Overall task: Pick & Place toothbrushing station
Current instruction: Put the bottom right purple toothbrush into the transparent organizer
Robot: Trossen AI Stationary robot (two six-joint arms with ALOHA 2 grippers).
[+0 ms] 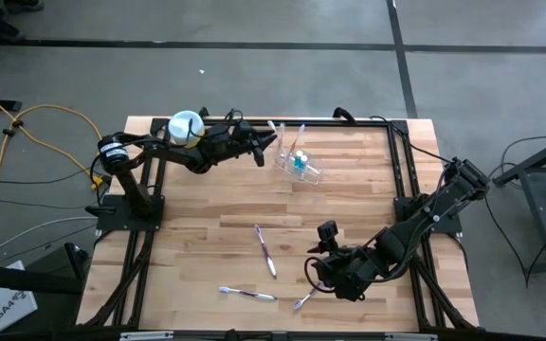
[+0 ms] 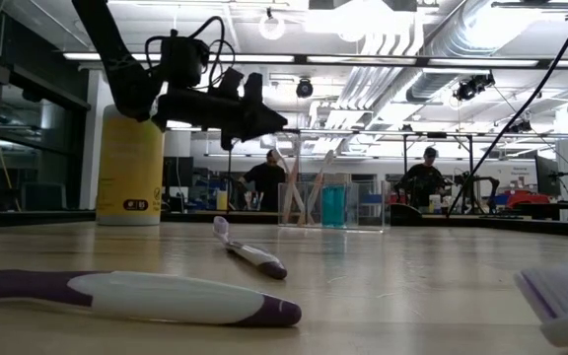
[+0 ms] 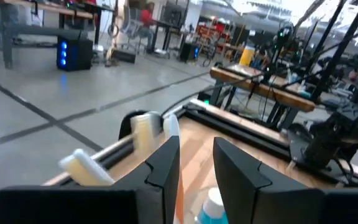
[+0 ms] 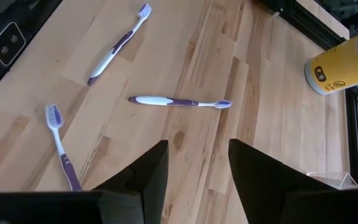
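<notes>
The toothbrushing station is a clear plastic holder (image 1: 303, 169) (image 2: 358, 204) standing on the table's far middle. Two toothbrushes (image 2: 304, 187) stand in it, leaning, heads up, beside a white-capped tube (image 2: 333, 205). My left gripper (image 1: 259, 152) (image 3: 196, 146) hangs level just left of and above the holder's rim, open, and the brush heads (image 3: 143, 127) show just beyond its fingertips. My right gripper (image 1: 318, 275) (image 4: 197, 155) hovers open over the near right of the table, pointing slantwise down. Three purple-and-white toothbrushes (image 1: 265, 249) (image 1: 247, 294) (image 1: 303, 300) lie flat on the table near it.
A yellow canister with a white lid (image 1: 186, 128) (image 2: 129, 163) stands at the far left, close beside my left arm. A black frame rail (image 1: 396, 170) runs along the table's edges. Bare wood lies between the holder and the loose brushes (image 4: 179, 102).
</notes>
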